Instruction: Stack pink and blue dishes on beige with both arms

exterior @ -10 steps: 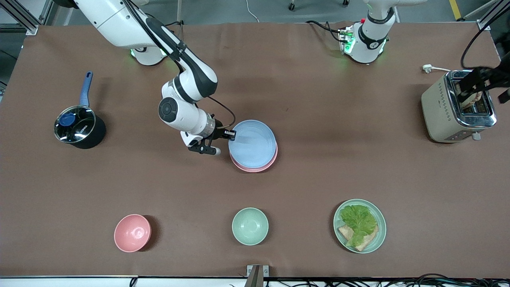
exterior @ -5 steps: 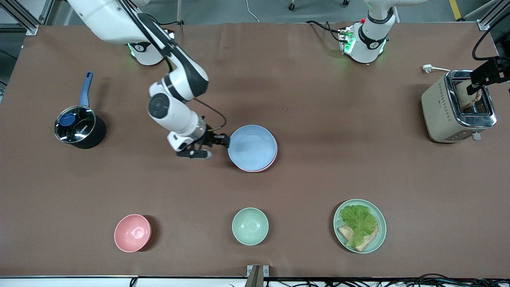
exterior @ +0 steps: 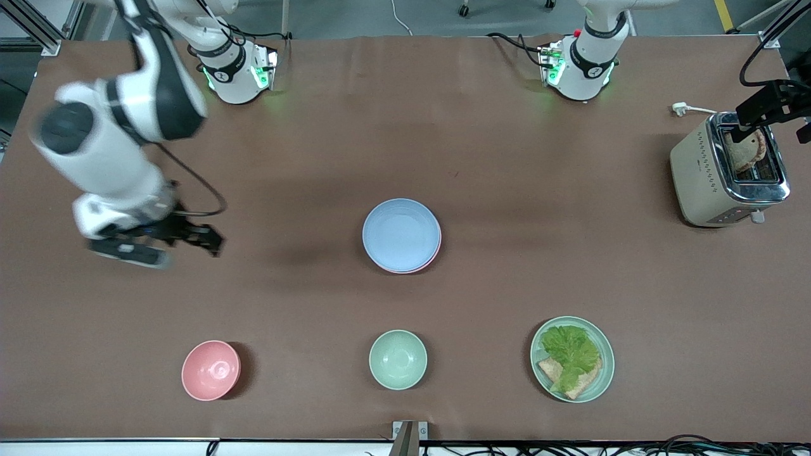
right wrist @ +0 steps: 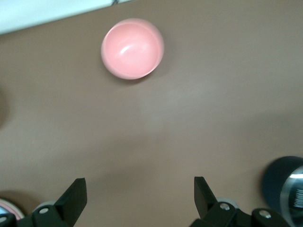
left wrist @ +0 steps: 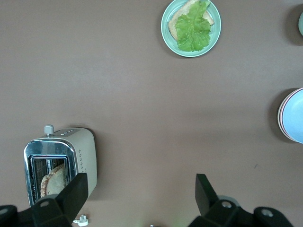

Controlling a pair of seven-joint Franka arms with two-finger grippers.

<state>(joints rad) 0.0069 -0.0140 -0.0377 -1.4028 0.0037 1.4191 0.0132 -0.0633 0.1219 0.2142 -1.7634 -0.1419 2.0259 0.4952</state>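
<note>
Stacking looks done: blue plate (exterior: 401, 233) sits on pink plate (exterior: 433, 254) mid-table; any beige plate beneath is hidden. Right gripper (exterior: 166, 240), fingers apart and empty, hangs over bare cloth toward the right arm's end. Left gripper (exterior: 770, 107), fingers apart, hovers over the toaster (exterior: 703, 174). Next, judged: park both arms. Pink bowl (exterior: 210, 370), green bowl (exterior: 397, 359) and lettuce plate (exterior: 572, 359) lie nearer the camera, clear of the stack.

Right hand (exterior: 212, 239) let go of blue plate (exterior: 401, 234), swung away toward right arm's table end, open

Blue plate (exterior: 401, 233) matte, prob. plastic; toaster (exterior: 722, 170) top shiny chrome; tablecloth (exterior: 507, 158) matt brown.
</note>
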